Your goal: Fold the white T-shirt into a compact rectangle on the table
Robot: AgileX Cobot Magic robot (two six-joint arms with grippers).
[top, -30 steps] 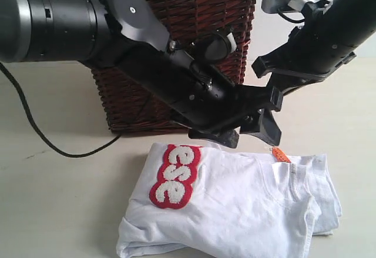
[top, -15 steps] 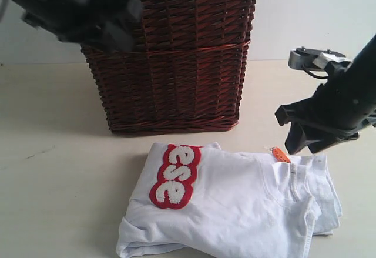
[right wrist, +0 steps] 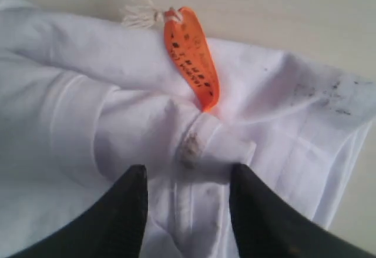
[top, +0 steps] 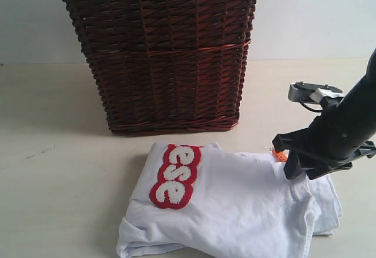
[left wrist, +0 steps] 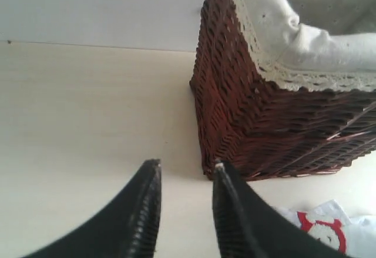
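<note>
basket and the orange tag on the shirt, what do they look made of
Basket: woven wicker, dark reddish-brown with a slight sheen; interlaced strands show all over its walls. Its liner: white matte cloth with a lace edge. Orange tag: smooth and glossy with dark print, likely plastic or coated paper, tied on with white string.

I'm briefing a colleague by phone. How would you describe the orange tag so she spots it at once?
Start at the brown wicker basket; the white T-shirt lies folded before it. At the shirt's basket-side edge, by the right tool, lies the orange tag on white string. Nothing else is orange; the letter patch is red.
</note>
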